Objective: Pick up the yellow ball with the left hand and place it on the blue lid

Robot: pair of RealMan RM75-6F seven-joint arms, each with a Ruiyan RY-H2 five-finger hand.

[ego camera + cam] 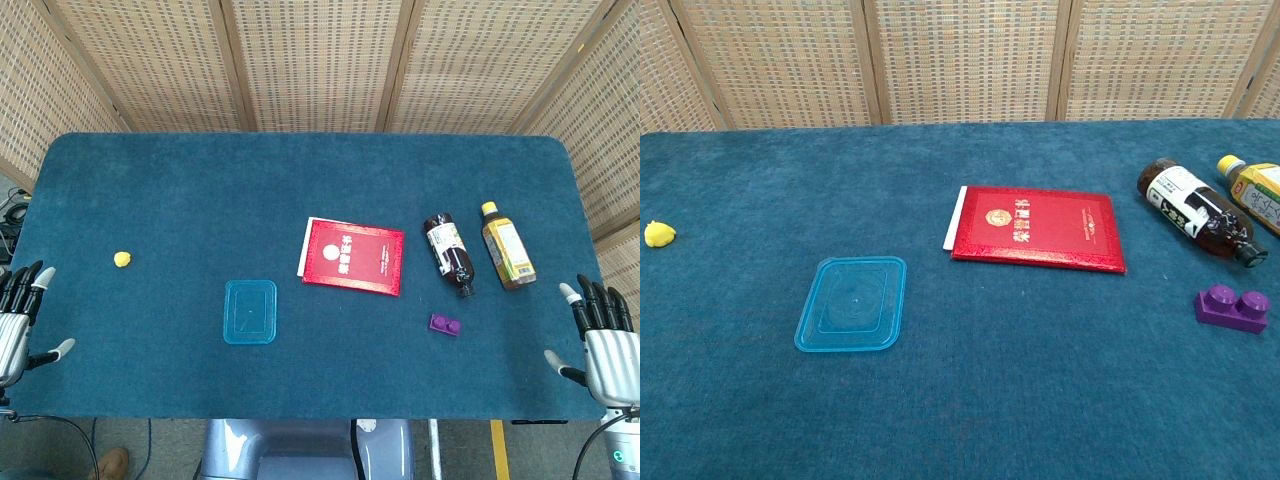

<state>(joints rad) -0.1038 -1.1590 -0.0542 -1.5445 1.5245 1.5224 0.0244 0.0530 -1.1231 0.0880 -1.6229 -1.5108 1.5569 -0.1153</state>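
A small yellow ball (122, 259) (659, 234) lies on the blue cloth at the left side of the table. The blue lid (250, 311) (853, 303), a clear rounded rectangle, lies flat right of the ball and nearer the front edge. My left hand (18, 313) hovers at the table's front left corner, fingers spread, holding nothing, well short of the ball. At the front right corner my right hand (603, 339) is open too, with nothing in it. Neither hand shows in the chest view.
A red booklet (353, 256) (1038, 227) lies mid-table on white paper. To its right lie a dark bottle (448, 253) (1196, 211), a yellow bottle (507, 245) (1254, 189) and a purple brick (446, 325) (1233, 306). Woven screens stand behind the table.
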